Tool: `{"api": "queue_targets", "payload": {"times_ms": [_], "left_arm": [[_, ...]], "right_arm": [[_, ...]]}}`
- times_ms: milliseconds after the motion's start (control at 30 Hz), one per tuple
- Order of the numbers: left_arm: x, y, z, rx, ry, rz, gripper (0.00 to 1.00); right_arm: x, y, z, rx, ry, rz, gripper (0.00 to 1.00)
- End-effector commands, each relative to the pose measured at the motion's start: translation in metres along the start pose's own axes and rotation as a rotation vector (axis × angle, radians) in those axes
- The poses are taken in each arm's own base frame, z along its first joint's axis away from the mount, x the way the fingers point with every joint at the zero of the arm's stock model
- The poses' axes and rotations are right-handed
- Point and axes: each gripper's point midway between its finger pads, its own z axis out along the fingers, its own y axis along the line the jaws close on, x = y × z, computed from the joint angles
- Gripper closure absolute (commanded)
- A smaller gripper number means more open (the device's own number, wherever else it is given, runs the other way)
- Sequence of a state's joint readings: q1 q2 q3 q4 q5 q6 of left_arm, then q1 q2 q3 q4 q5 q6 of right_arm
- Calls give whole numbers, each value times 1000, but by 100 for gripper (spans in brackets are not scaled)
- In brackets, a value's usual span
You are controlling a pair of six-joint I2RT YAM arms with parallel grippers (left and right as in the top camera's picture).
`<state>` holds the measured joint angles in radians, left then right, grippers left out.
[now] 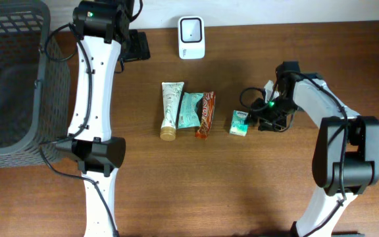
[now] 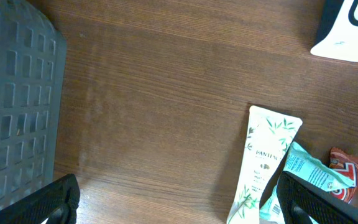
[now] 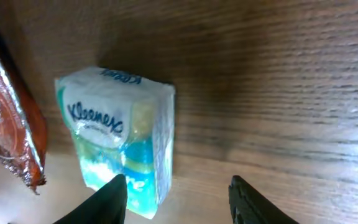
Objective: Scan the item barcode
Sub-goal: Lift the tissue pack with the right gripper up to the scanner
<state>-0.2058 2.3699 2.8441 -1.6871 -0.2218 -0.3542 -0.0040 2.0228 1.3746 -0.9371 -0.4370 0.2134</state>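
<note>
At the table's [image 1: 295, 39] 9 o'clock edge sits a grey basket [image 1: 18, 33]. Just past it, the left gripper [image 2: 176, 186] hangs released, its fingers spread wide over bare wood with nothing between them.

Near the middle lie a pale tube [image 1: 170, 110], a teal packet [image 1: 191, 108] and a red-brown wrapper [image 1: 206, 113], side by side. The white scanner [image 1: 191, 36] stands at 12 o'clock from them.

The likely item in hand, the tissue pack [image 3: 120, 137], lies flat at 3 o'clock of the wrapper and close beside it. The right gripper [image 3: 178, 186] sits low at the pack's 3 o'clock side. Its fingers are parted and clamp nothing, with the near edge of the pack just by the left finger.

The pack looks light, soft and squashy, and its glossy film is probably slippery. A hard squeeze would likely buckle it, while a weak one could let it slide. The firmer hold seems to be across the two narrow long sides, near the middle, pressing only until the film gives.

No barcode shows on the upper face, so it may be underneath. The grip should leave the broad faces free to turn toward the scanner, at about 11 o'clock from the pack.
</note>
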Motion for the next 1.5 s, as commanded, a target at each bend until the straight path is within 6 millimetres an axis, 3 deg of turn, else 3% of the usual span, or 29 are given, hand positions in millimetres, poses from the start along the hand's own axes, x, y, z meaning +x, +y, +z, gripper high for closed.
{"api": "queue_targets", "payload": {"times_ms": [0,200,300,400,433,467,533,567,600,667,800,900,967,1000,1033,1133,1200,1267,1333,1367,1467], "left_arm": [[0,1,-4,-7,-8,17,1],[0,1,-4,-7,-8,17,1],[0,1,-4,-7,-8,17,1],[0,1,-4,-7,-8,17,1],[0,1,-4,-7,-8,17,1],[0,1,-4,-7,-8,17,1],[0,1,-4,-7,-8,17,1],[0,1,-4,-7,-8,17,1],[0,1,-4,-7,-8,17,1],[0,2,-3,-8,-8,15,1],[0,1,-4,-7,-8,17,1],[0,1,-4,-7,-8,17,1],[0,1,-4,-7,-8,17,1],[0,1,-4,-7,-8,17,1],[0,1,-4,-7,-8,17,1],[0,1,-4,-7,-8,17,1],[0,1,-4,-7,-8,17,1],[0,1,-4,-7,-8,17,1],[0,1,-4,-7,-8,17,1],[0,1,-4,-7,-8,17,1],[0,1,-4,-7,-8,17,1]], "right_arm": [[-3,5,1,-38,-15,0,49],[-9,18,1,-105,-35,-21,55],[-4,13,15,-105,-37,4,55],[0,12,29,-141,-48,12,73],[0,15,28,-160,-46,-3,89],[0,22,26,-193,-44,-26,96],[-3,41,13,-290,-45,-98,96],[-2,57,3,-379,-41,-164,96],[5,87,-19,-568,-39,-305,96],[18,116,-46,-781,-43,-425,96],[31,134,-65,-941,-67,-524,96],[42,134,-48,-858,-39,-591,96],[28,107,-18,-537,49,-368,96],[9,81,-9,-251,18,-263,96],[-2,74,-13,-133,-15,-259,96],[-57,89,-63,124,-254,-278,96],[-119,112,-122,317,-608,-326,96],[-156,152,-151,337,-851,-448,96],[-179,191,-153,315,-996,-600,96],[-192,212,-143,316,-1061,-691,96],[-213,231,-111,331,-1132,-807,96]]}}
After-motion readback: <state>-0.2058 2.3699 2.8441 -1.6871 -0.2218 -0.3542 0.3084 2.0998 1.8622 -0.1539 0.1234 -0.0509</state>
